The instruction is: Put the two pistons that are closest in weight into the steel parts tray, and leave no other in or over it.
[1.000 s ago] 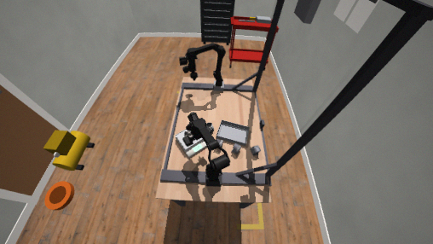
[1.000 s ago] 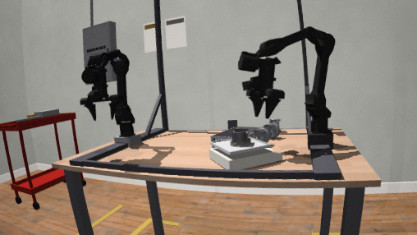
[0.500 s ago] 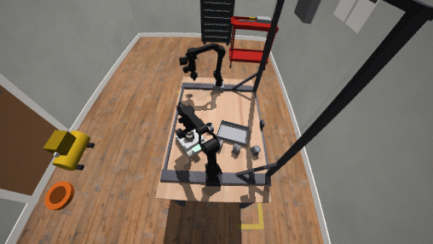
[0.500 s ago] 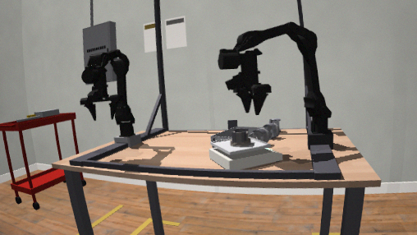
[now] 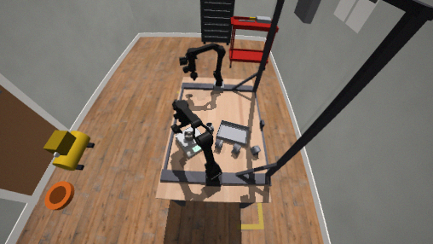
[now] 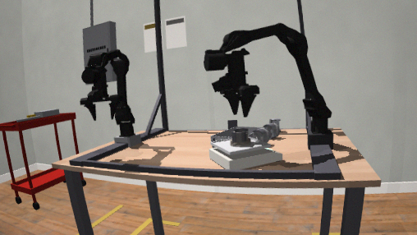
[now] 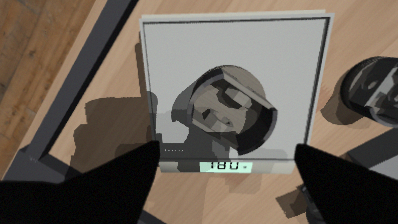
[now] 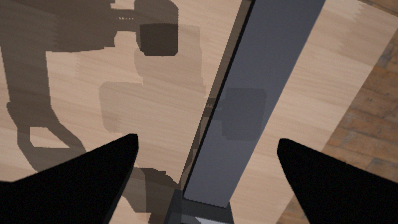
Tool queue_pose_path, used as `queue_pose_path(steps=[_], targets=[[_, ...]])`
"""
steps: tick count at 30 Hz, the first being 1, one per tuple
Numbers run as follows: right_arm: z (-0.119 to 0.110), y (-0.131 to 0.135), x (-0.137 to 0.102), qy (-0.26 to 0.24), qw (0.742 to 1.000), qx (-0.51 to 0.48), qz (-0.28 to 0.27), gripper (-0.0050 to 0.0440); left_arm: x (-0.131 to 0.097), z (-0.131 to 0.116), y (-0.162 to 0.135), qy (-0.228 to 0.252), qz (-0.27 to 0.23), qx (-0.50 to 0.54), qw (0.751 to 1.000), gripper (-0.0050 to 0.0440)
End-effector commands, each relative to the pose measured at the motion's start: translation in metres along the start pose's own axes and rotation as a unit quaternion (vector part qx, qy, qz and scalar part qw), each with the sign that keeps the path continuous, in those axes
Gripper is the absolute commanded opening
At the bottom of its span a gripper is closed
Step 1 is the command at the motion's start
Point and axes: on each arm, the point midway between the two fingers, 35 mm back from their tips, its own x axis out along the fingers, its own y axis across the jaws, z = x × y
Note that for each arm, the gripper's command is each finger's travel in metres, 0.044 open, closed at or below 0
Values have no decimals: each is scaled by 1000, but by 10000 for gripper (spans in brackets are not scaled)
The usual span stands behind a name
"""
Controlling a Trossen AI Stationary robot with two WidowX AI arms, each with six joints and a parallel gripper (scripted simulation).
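So the tabletop (image 5: 230, 104) (image 6: 185, 144) (image 7: 107, 75) (image 8: 165, 107) has the steel parts tray (image 5: 232, 134) (image 6: 222, 134) (image 7: 386, 165), no pistons in it. Scale (image 5: 182, 148) (image 6: 246, 159) (image 7: 165, 50) next. Left claw (image 5: 176, 128) (image 6: 240, 115) (image 7: 228, 145) and right claw (image 5: 193, 77) (image 6: 103, 119) (image 8: 208, 143) both spread, gripping nothing. Piston (image 5: 188, 134) (image 6: 240, 137) (image 7: 200, 107) on the scale: I'd let it settle, note the weight, then grab it square. Display (image 5: 196, 148) (image 7: 226, 167) looks like 180, unit unreadable. No brand legible.

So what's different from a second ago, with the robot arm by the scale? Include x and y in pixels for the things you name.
The left gripper (image 5: 176, 128) (image 6: 241, 114) (image 7: 226, 149) swung away from its arm's base, towards the far side of the white square scale (image 5: 181, 145) (image 6: 235, 161) (image 7: 175, 45). It took hold of nothing. The round grey metal piston (image 5: 188, 134) (image 6: 241, 137) (image 7: 212, 107) stayed on the scale; the right gripper (image 5: 193, 77) (image 6: 103, 118) (image 8: 208, 143) didn't move.
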Motion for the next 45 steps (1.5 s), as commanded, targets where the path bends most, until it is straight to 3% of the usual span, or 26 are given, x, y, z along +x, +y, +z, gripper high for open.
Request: queue_pose_path(steps=[1, 10, 24, 39, 45], targets=[[5, 0, -8, -16, 1000, 1, 1, 400, -12, 7, 1, -12, -6, -48, 999, 378], [5, 0, -8, -16, 1000, 1, 1, 400, -12, 7, 1, 0, -13, -140, 990, 378], [5, 0, -8, -16, 1000, 1, 1, 400, -12, 7, 1, 20, -26, -294, 955, 378], [5, 0, -8, -16, 1000, 1, 1, 400, -13, 7, 1, 43, -42, -480, 876, 378], [5, 0, -8, -16, 1000, 1, 1, 400, -2, 4, 0, 49, -37, -479, 876, 378]])
